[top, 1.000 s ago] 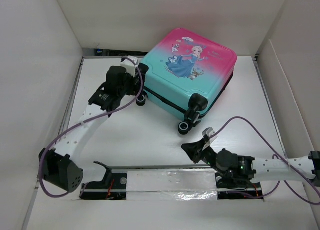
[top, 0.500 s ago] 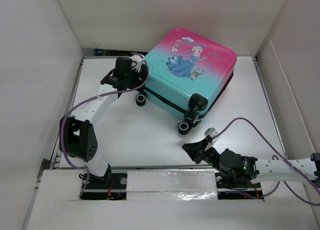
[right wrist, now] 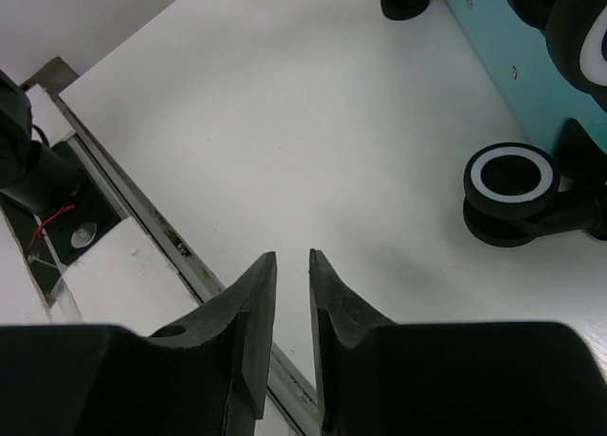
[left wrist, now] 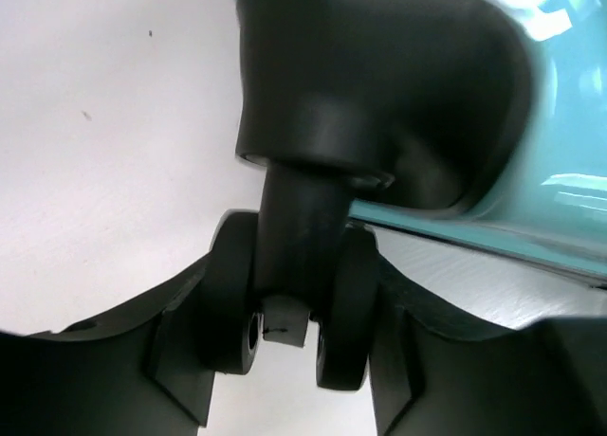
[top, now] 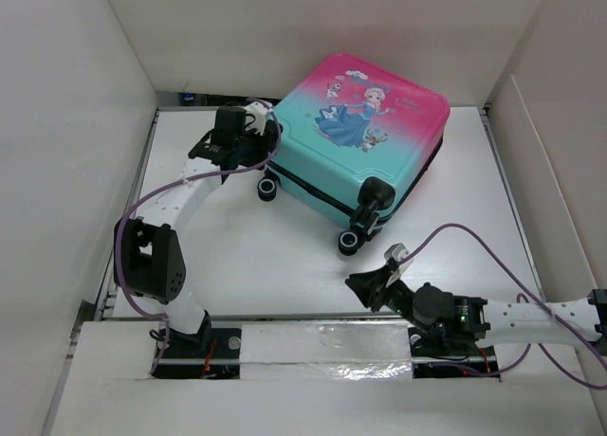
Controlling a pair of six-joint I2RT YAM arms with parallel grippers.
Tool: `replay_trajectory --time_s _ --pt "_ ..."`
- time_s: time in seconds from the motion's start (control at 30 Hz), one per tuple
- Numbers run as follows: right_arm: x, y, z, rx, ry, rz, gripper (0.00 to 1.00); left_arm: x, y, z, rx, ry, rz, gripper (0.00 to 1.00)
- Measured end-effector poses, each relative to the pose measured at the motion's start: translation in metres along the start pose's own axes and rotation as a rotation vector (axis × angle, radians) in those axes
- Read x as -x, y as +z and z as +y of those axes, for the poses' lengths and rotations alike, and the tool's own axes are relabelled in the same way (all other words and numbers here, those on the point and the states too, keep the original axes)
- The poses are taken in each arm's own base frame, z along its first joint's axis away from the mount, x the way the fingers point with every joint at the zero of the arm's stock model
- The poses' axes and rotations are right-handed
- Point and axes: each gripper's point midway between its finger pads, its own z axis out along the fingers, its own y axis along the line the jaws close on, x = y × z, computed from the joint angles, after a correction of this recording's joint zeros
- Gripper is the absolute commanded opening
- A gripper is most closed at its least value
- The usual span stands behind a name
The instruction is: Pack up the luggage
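Comparing with a second ago, the left arm has folded its elbow back up over its base and carried the left fingers (left wrist: 175, 360) in to the luggage (top: 365, 137), at the corner on its left side. Over the last half second that arm barely shifted. Those fingers sit one on each side of a black caster wheel (left wrist: 341, 313) at that corner. The wrist view shows them pressed against its two discs, so they have hold of it.

The right fingers (right wrist: 248, 303) are low over the bench (top: 237, 256) just in front of the luggage, about where they were. They are drawn almost together, with only a slit between them and nothing in it. A white-ringed wheel (right wrist: 512, 175) stands beyond them at the luggage's near edge.

The luggage has not moved. It lies flat, princess print up, pink at its far end and teal at its near end. Its shell is closed along the black zipper trim (top: 313, 191), so whatever is inside cannot be seen.
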Motion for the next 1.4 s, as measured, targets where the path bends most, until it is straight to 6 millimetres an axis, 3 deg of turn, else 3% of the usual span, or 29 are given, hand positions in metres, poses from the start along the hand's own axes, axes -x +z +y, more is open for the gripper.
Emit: replay_trajectory --time_s 0.03,0.1,0.13,0.17,0.3,0.37,0.43,0.7,0.8,0.9,1.0,1.03,1.1,1.17,1.2,1.23,1.3,1.4 --pt "-0.002 0.000 -0.001 -0.002 -0.004 0.005 0.31 0.000 0.000 0.000 -0.004 0.000 0.000 0.24" --pt "-0.003 0.000 -0.002 -0.006 -0.004 0.010 0.34 -0.003 0.000 0.000 -0.023 0.007 0.008 0.13" --pt "-0.004 0.000 -0.003 -0.012 -0.007 0.013 0.36 -0.003 0.000 0.000 -0.023 0.001 0.009 0.03" --pt "-0.005 -0.001 -0.004 -0.018 -0.008 0.018 0.37 -0.003 0.000 -0.001 -0.024 -0.006 0.009 0.00" --pt "-0.006 -0.005 -0.012 -0.050 -0.010 0.024 0.37 -0.004 0.001 -0.002 -0.023 -0.036 0.004 0.00" --pt "-0.006 -0.007 -0.020 -0.076 -0.016 0.029 0.14 -0.007 0.002 -0.004 -0.023 -0.079 -0.035 0.00" --pt "0.002 -0.009 -0.031 -0.118 -0.022 0.029 0.00 -0.009 -0.002 -0.008 -0.028 -0.138 -0.106 0.00" --pt "0.079 -0.021 -0.078 -0.291 -0.038 -0.093 0.00 -0.041 -0.055 -0.044 -0.042 -0.433 -0.297 0.00" --pt "0.096 -0.020 -0.090 -0.304 -0.102 -0.076 0.00 -0.053 -0.075 -0.048 -0.059 -0.521 -0.342 0.00" --pt "0.110 -0.005 -0.097 -0.270 -0.185 -0.008 0.00 -0.065 -0.093 -0.050 -0.071 -0.581 -0.374 0.00" --pt "0.119 0.013 -0.091 -0.163 -0.236 0.053 0.11 -0.074 -0.108 -0.050 -0.067 -0.626 -0.372 0.00" --pt "0.119 0.016 -0.087 -0.124 -0.247 0.065 0.27 -0.076 -0.110 -0.050 -0.063 -0.634 -0.361 0.00" --pt "0.117 0.015 -0.078 -0.062 -0.257 0.071 0.45 -0.080 -0.112 -0.051 -0.056 -0.642 -0.328 0.00" --pt "0.127 0.003 -0.065 -0.019 -0.274 0.022 0.46 -0.075 -0.115 -0.051 -0.055 -0.644 -0.317 0.00" --pt "0.134 -0.005 -0.059 -0.006 -0.277 -0.019 0.42 -0.074 -0.115 -0.051 -0.053 -0.644 -0.305 0.00" --pt "0.141 -0.015 -0.052 0.009 -0.279 -0.066 0.25 -0.074 -0.116 -0.051 -0.053 -0.644 -0.295 0.00" --pt "0.148 -0.032 -0.044 0.028 -0.262 -0.161 0.03 -0.073 -0.117 -0.052 -0.052 -0.645 -0.286 0.00" --pt "0.120 -0.038 -0.050 0.021 -0.188 -0.182 0.00 -0.075 -0.117 -0.053 -0.057 -0.655 -0.275 0.00"
